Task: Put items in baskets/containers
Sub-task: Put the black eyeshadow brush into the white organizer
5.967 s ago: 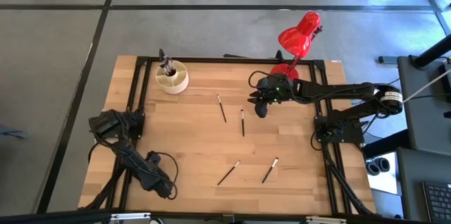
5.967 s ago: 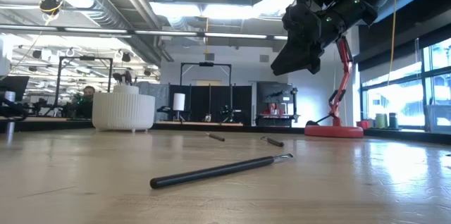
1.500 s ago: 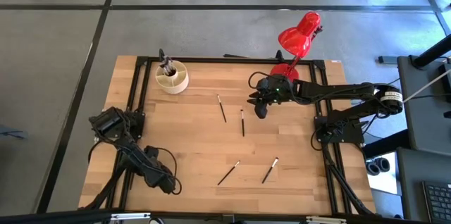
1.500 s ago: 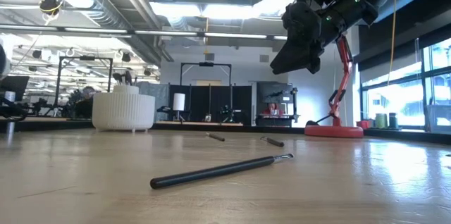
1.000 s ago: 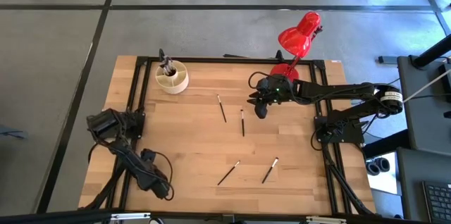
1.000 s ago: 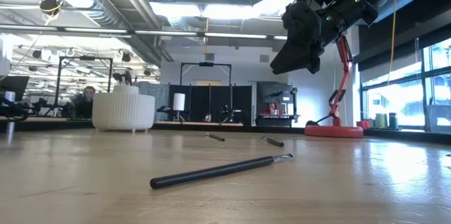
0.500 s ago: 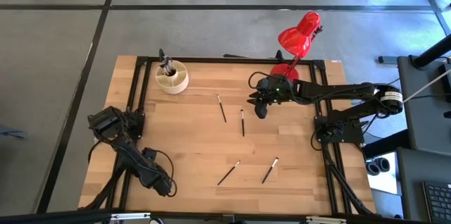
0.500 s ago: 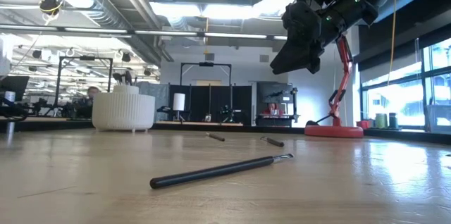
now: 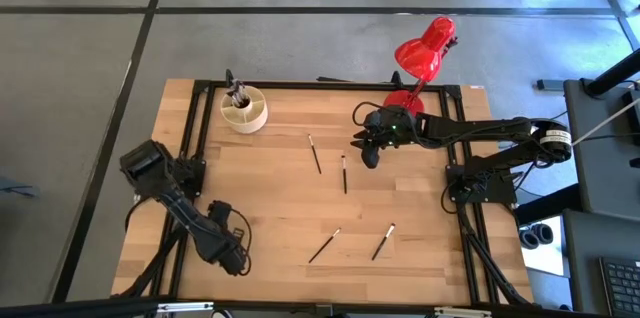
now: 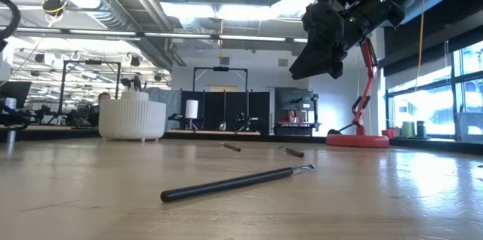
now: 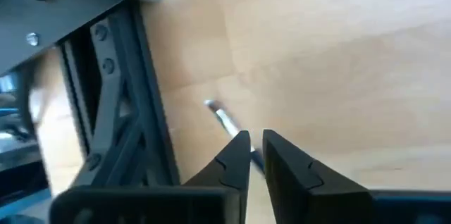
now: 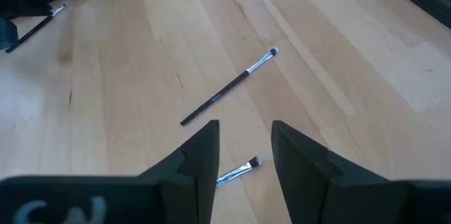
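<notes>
In the high view, the table [image 9: 280, 208] carries the cream-white cup [image 9: 244, 110] at about 11 o'clock, with some dark brushes standing in it. 4 loose brushes lie on the wood: brush A [image 9: 314, 154] and brush B [image 9: 344, 173] close to the centre, brush C [image 9: 324, 245] and brush D [image 9: 383, 242] toward 5 and 6 o'clock. The red lamp [image 9: 425, 53] stands at 1 o'clock. The left gripper [image 9: 235, 256] is low over the table at 7 o'clock, and the right gripper [image 9: 368, 153] hangs at about 2 o'clock from the centre, near brush B but apart from it. In the low view, one brush [image 10: 234, 183] lies in front, 2 more are small behind it, the cup [image 10: 133, 119] stands far behind at 10 o'clock, and the right gripper [image 10: 313, 63] is well above the wood, holding nothing. In the left wrist view, the left gripper [image 11: 255, 155] is close over the table beside the black frame rail [image 11: 130, 104]; its fingers [image 11: 236, 162] stand a little apart with a narrow gap, and a brush on the wood [image 11: 223, 117] runs under them; I cannot tell if they touch it. In the right wrist view, the right gripper [image 12: 244, 152] has its fingers [image 12: 201, 157] part open and empty, with 3 brushes on the wood beyond them.
</notes>
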